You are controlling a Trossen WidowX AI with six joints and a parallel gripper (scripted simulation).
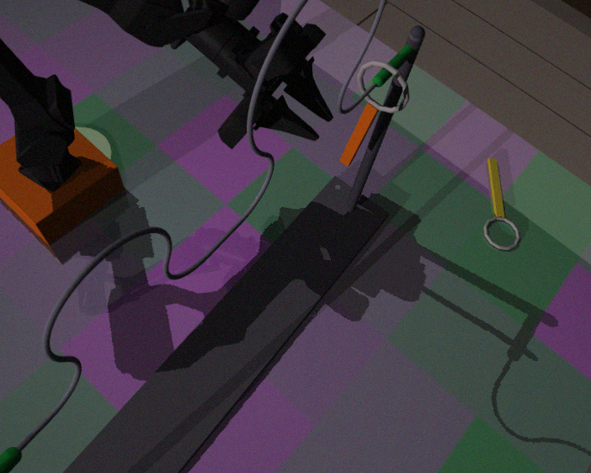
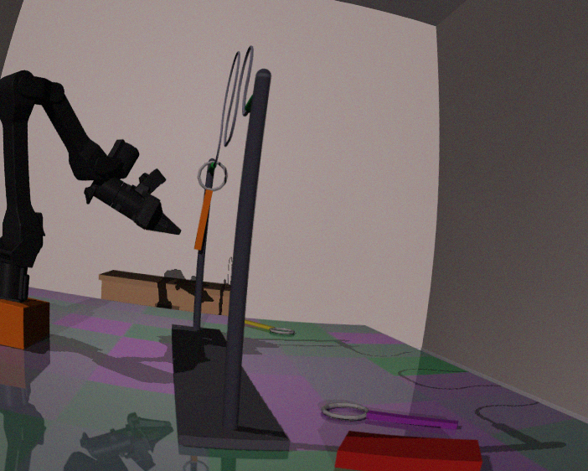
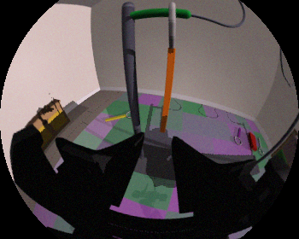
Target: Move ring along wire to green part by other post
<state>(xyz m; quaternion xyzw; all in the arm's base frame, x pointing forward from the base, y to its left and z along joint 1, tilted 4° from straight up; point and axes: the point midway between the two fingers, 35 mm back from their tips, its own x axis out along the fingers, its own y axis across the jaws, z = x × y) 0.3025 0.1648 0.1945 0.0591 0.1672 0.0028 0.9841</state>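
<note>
The ring (image 1: 361,83) (image 2: 198,175) (image 3: 172,30) hangs on the green part (image 1: 401,58) (image 3: 147,14) beside the far post (image 1: 364,162) (image 3: 130,64), with the wire through it. Its orange handle (image 1: 359,134) (image 2: 203,220) (image 3: 168,91) hangs down freely, slightly tilted. My gripper (image 1: 324,128) (image 2: 179,231) (image 3: 158,137) is open and empty, its fingertips apart from the handle, on the arm-base side of it and near its lower end. The grey wire (image 1: 253,98) (image 2: 224,107) winds to the other green part (image 1: 8,458) (image 2: 249,104) at the near post (image 2: 245,220).
The grey wire crosses in front of the arm in the top view. A dark base (image 1: 162,394) (image 2: 210,392) carries both posts. A yellow-handled ring (image 1: 496,192) (image 2: 258,325), a purple-handled ring (image 2: 411,420) and a red block (image 2: 406,453) lie beyond it.
</note>
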